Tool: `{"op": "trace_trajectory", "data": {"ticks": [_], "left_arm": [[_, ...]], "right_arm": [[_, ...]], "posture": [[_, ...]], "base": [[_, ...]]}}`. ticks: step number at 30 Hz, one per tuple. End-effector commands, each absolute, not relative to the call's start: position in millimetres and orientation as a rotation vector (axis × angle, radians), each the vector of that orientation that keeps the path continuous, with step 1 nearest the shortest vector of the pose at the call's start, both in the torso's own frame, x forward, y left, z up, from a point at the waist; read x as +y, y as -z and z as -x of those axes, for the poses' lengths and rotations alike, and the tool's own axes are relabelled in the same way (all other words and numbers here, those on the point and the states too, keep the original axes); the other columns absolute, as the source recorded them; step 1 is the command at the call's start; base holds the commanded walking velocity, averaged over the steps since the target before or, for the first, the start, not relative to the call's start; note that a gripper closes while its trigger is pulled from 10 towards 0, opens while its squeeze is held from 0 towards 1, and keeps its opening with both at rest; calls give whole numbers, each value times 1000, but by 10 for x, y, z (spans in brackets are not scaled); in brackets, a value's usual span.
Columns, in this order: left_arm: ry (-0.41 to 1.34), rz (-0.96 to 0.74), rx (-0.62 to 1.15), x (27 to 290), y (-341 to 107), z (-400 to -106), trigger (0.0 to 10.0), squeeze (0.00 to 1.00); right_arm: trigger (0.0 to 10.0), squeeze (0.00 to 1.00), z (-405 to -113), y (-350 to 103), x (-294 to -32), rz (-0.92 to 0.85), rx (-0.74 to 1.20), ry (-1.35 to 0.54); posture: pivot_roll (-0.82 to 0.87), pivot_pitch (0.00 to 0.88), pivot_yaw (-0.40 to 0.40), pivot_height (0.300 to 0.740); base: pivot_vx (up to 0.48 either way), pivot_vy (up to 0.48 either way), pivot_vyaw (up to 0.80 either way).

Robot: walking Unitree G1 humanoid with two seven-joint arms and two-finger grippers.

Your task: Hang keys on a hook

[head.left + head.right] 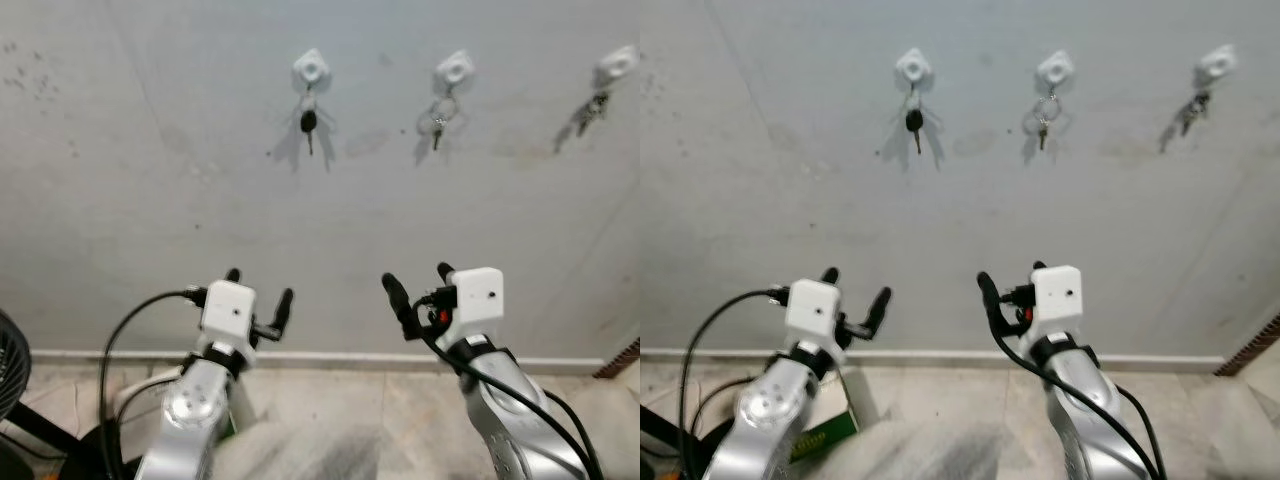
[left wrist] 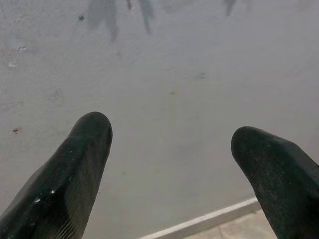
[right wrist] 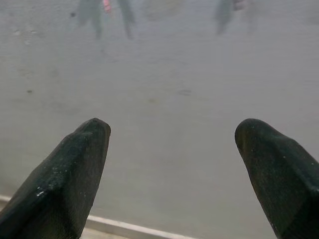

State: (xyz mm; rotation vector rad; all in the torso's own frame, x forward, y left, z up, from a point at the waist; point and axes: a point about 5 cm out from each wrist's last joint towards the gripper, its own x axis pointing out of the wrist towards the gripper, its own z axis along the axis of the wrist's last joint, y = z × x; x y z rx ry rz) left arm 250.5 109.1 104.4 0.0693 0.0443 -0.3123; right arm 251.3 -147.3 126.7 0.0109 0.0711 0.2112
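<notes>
High on the wall [image 1: 150,180], keys already hang from all three hooks.
Left gripper [image 1: 258,290] and right gripper [image 1: 420,285] hover below with fingers apart, holding nothing; black key [image 1: 309,124] dangles from leftmost hook [image 1: 310,68].

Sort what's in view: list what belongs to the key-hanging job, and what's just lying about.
Job: three wall hooks, left, middle, right, each with keys; left hand and right hand, both open and empty.

Lying about: fan, green box.

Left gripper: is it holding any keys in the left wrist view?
No. The left gripper has its jaws wide apart with only bare wall between them.
</notes>
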Motion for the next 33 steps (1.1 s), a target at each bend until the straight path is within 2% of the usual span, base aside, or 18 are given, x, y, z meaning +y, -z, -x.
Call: {"op": "trace_trajectory", "data": {"ticks": [1,33], "left_arm": [[286,-92,51,1180,-1036,-2523,10000,0],[299,-88,53,1147,-1009,-2523,10000,0]], "right_arm": [[10000,0,-2520,-1292,-1409,-21,59,-228],[10000,0,-2524,-1271,-1411,-9,63,-227]], "posture": [[-27,0,44,740],[-41,0,47,740]], "base": [[-334,0,0],[-335,0,0]]}}
